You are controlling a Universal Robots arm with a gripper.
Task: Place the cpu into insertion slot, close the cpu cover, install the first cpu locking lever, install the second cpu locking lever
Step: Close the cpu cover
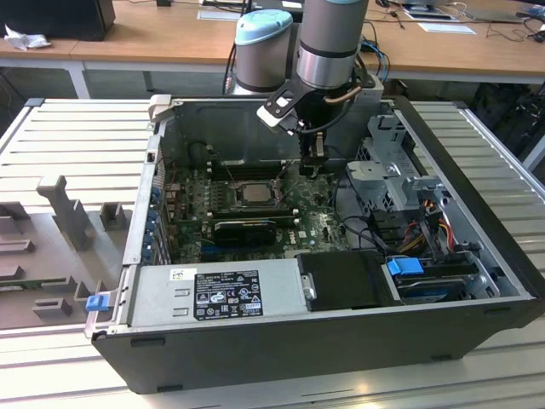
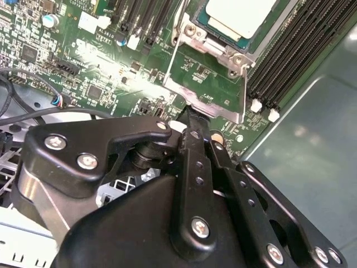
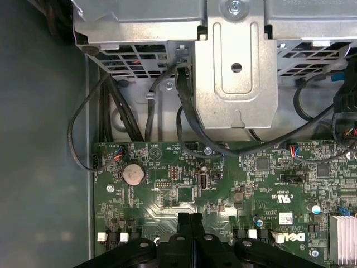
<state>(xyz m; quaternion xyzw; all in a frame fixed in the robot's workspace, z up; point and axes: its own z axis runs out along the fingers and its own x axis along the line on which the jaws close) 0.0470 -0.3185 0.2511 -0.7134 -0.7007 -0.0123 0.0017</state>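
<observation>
The gripper (image 1: 312, 164), at the exterior view's centre, fingers pressed together, meets the raised cpu cover (image 2: 231, 115). Press evenly, lowering it over the cpu (image 2: 240, 17).

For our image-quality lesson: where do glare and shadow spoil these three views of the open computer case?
Second wrist view: glare whitens a patch of the circuit board and the cpu; the gripper looms dark. First wrist view: the case wall lies dim. Exterior view: even light, slight shadow inside the case.
</observation>
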